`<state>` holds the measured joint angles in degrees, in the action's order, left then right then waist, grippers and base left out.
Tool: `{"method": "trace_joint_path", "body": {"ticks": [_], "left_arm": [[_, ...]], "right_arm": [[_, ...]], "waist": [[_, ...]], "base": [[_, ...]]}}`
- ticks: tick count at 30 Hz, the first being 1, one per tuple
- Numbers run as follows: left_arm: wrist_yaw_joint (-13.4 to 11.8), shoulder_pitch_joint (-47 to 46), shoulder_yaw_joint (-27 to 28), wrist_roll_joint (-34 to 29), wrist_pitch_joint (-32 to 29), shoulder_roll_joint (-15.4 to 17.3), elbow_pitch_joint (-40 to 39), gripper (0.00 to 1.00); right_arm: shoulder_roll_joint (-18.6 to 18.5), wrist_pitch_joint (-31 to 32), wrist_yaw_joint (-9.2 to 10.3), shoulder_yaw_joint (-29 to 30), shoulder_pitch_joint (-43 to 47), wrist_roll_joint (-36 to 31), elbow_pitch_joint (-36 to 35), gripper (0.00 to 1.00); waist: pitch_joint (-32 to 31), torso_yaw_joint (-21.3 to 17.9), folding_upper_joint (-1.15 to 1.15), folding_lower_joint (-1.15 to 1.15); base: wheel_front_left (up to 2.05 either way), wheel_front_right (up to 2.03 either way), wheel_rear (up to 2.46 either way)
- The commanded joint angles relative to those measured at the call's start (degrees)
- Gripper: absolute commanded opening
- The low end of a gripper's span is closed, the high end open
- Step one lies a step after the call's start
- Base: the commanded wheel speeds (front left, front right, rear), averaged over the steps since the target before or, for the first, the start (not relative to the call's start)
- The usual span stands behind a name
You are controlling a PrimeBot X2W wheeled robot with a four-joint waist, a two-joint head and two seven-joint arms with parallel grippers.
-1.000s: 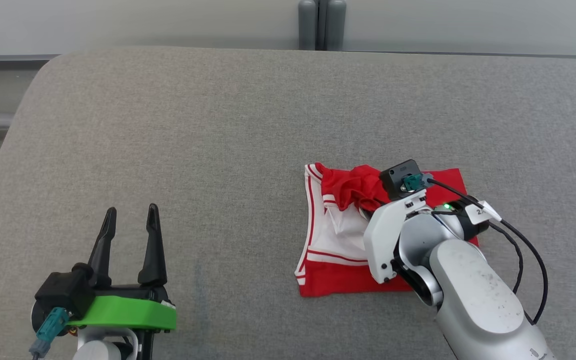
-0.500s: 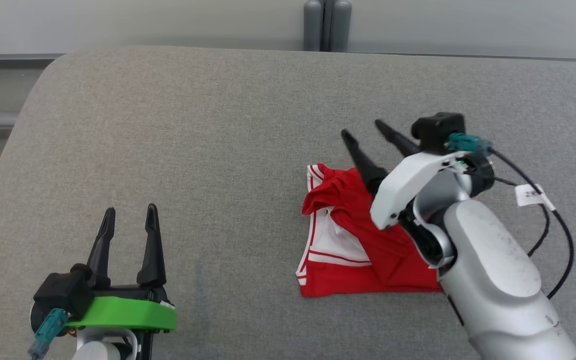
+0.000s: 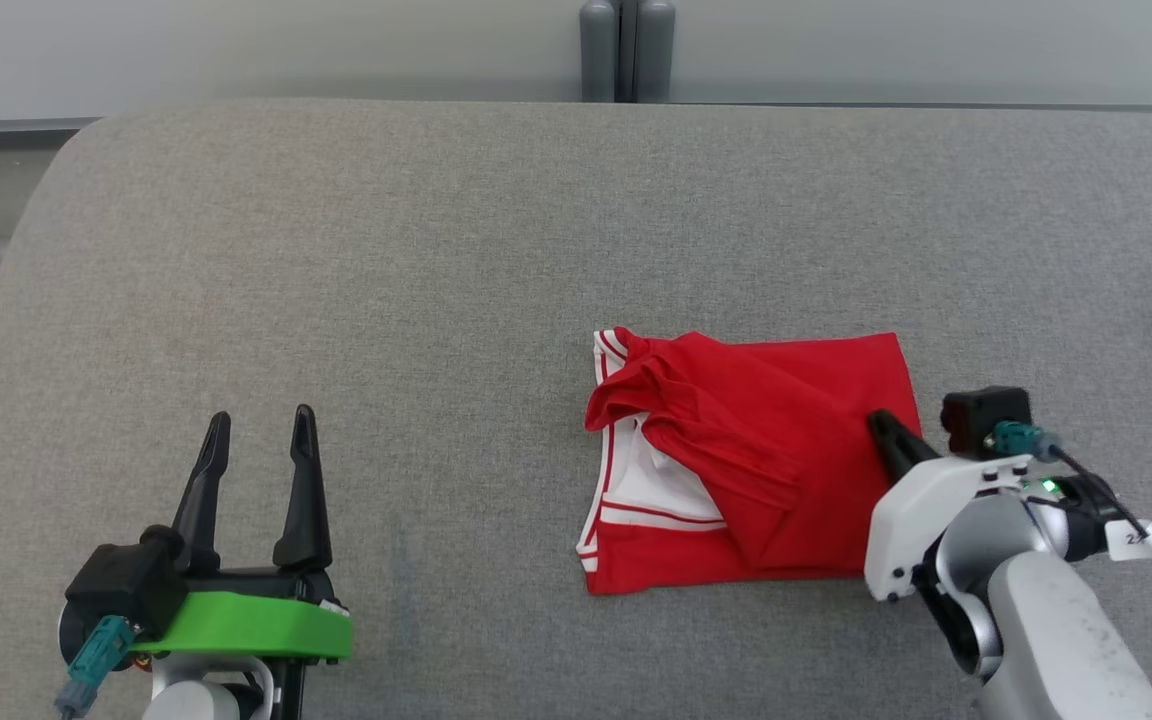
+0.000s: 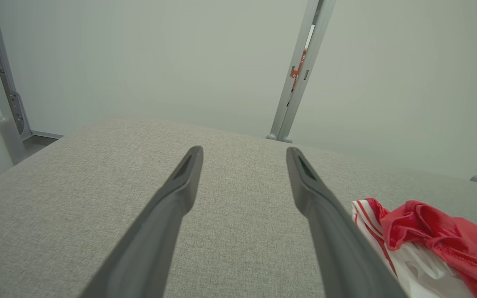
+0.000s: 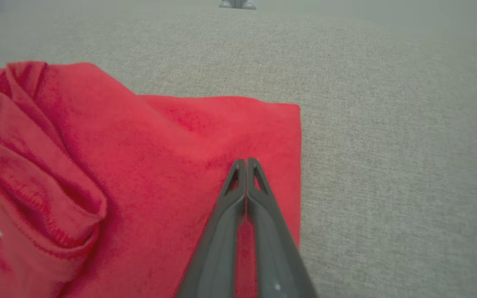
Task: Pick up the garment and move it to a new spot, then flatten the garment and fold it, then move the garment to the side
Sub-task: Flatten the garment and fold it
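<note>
- Under the tips of the right claw (image 3: 880, 421) lies the red-and-white garment (image 3: 766, 440), roughly folded on the grey surface (image 3: 436, 250), its right edge just beside them.
- Right claw: fingers pressed together, no cloth seen between them.
- Left claw (image 3: 263, 418): spread wide, holding nothing, with the garment well off to its right.
- Step, as I judge it: the fold is nearly done, though the far-left part is bunched.
- Next calls for smoothing that bunch, then gripping an edge to shift the garment aside.
</note>
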<state>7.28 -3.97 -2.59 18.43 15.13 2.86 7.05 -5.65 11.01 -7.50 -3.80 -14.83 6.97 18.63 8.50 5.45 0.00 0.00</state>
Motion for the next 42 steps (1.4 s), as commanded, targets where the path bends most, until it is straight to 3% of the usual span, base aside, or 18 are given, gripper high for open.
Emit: {"method": "trace_joint_path", "body": {"ticks": [1,7,15,21,26,31,35,42], "left_arm": [[0.02,-0.08,0.35,-0.34,-0.03,0.09,-0.24,1.00],[0.10,-0.83,0.30,-0.54,-0.03,0.09,-0.09,1.00],[0.20,-1.28,0.14,-0.16,-0.03,0.09,0.21,1.00],[0.24,-1.62,-0.49,0.24,-0.03,0.09,0.47,1.00],[0.25,-1.04,-0.87,0.20,-0.03,0.09,0.50,1.00],[0.27,0.06,-0.69,0.16,-0.03,0.09,0.51,1.00],[0.27,0.26,-1.03,0.29,-0.03,0.09,0.40,1.00],[0.27,0.75,-1.09,0.57,-0.03,0.09,0.19,1.00]], "right_arm": [[0.53,0.08,0.04,-1.11,0.90,0.28,0.21,0.00],[2.24,-0.21,0.04,-9.64,1.31,0.86,2.36,0.00],[2.68,-1.34,0.04,-28.06,-3.15,11.64,0.91,0.00],[2.64,-3.15,0.04,-36.62,-8.88,19.13,0.89,0.00],[2.56,-7.53,0.04,-32.53,-11.01,19.55,2.20,0.00],[2.72,-8.42,0.04,-20.40,-8.21,9.06,6.78,0.00],[2.72,-6.75,0.04,-13.50,-3.01,1.78,5.89,0.00],[2.71,-2.99,0.04,-10.23,5.70,-3.08,0.30,0.00]], "waist": [[0.23,-0.22,0.00,0.00],[0.64,-0.18,0.00,0.00],[0.88,0.47,0.00,0.00],[1.16,1.19,0.00,0.00],[0.74,1.78,0.00,0.00],[-0.02,2.38,0.00,0.00],[-0.38,2.88,0.00,0.00],[-0.47,3.21,0.00,0.00]], "base": [[0.00,0.00,0.00],[0.00,0.00,0.00],[0.00,0.00,0.00],[0.00,0.00,0.00],[0.00,0.00,0.00],[0.00,0.00,0.00],[0.00,0.00,0.00],[0.00,0.00,0.00]]}}
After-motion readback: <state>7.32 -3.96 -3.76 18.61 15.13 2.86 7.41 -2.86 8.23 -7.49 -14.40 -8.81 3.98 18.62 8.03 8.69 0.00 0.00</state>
